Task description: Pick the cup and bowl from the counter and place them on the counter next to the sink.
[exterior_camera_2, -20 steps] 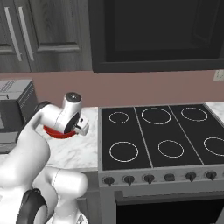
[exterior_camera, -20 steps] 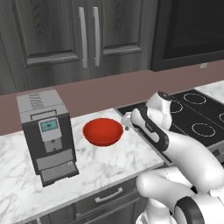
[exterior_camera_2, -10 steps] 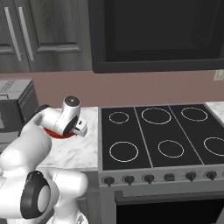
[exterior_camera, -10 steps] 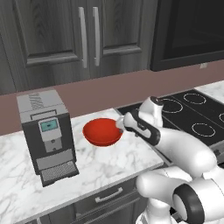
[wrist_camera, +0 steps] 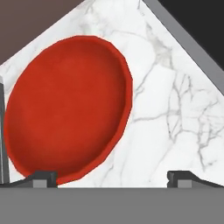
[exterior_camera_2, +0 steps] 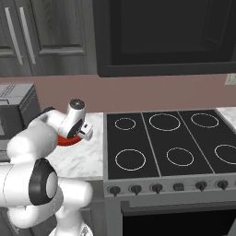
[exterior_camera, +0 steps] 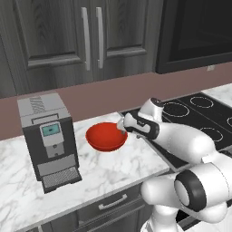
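The red bowl (exterior_camera: 106, 136) sits upright on the white marble worktop (exterior_camera: 113, 167), between a grey coffee machine (exterior_camera: 48, 138) on its left and the black stovetop (exterior_camera: 195, 115) on its right — near the stovetop's edge but apart from it. The pincer (wrist_camera: 112, 178) hangs just over the bowl's right rim, released, jaws spread wide and holding nothing. In the hand view one dark fingertip (wrist_camera: 41, 178) stands over the bowl's edge, the other over bare marble. From the right base view the bowl (exterior_camera_2: 66, 140) shows as a red sliver behind the arm. Dark cabinets (exterior_camera: 86, 41) hang on the far wall.
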